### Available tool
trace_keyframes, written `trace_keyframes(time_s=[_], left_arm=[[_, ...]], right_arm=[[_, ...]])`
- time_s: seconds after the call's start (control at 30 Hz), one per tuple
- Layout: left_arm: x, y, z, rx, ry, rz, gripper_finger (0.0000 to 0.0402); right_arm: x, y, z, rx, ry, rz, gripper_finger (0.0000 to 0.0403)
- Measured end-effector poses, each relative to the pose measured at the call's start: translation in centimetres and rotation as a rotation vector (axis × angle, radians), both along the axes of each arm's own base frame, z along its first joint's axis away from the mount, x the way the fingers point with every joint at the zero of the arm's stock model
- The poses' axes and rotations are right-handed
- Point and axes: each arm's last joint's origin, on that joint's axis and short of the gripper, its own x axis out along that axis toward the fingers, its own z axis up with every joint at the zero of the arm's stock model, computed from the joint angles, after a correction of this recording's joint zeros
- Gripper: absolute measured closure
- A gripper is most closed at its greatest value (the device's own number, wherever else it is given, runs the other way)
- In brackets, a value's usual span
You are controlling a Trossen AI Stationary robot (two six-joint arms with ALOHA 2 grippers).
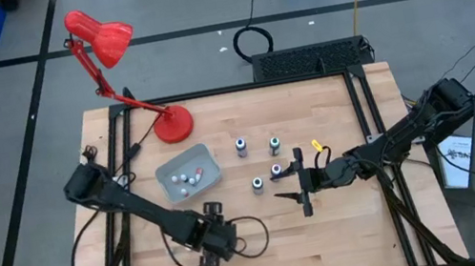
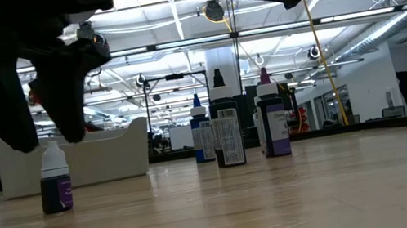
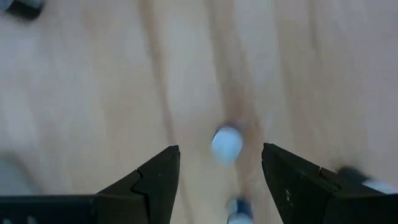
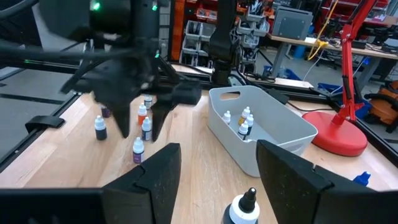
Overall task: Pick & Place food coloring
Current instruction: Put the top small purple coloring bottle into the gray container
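Note:
Several tiny white-capped food coloring bottles [image 4: 138,149] stand upright on the table near its near edge. My left gripper [image 1: 210,244] hovers over them, open, fingers pointing down; one white cap [image 3: 227,143] shows below the gap between its fingers, untouched. In the low view two little bottles [image 2: 55,180] stand under its dark fingers [image 2: 68,95]. More small bottles lie in the grey tray [image 1: 188,173]. A few larger bottles [image 1: 241,146] stand mid-table. My right gripper [image 1: 279,184] is open beside them, level, with one black-tipped bottle [image 4: 244,208] just ahead of its gap.
A red desk lamp [image 1: 173,122] stands on its round base at the far left of the table, beyond the tray. A loose black cable [image 1: 253,237] curls beside my left gripper. Bare wood lies toward the near right corner [image 1: 361,238].

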Motion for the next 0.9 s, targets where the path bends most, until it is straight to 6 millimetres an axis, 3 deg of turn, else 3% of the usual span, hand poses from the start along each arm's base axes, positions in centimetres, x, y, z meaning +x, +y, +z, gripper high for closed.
trace_keyframes(time_s=[0.9], left_arm=[[0.6, 0.9, -1.3, -0.021, 0.055, 0.003, 0.0172]], right_arm=[[0.0, 0.0, 0.0, 0.003, 0.000, 0.000, 0.0206]])
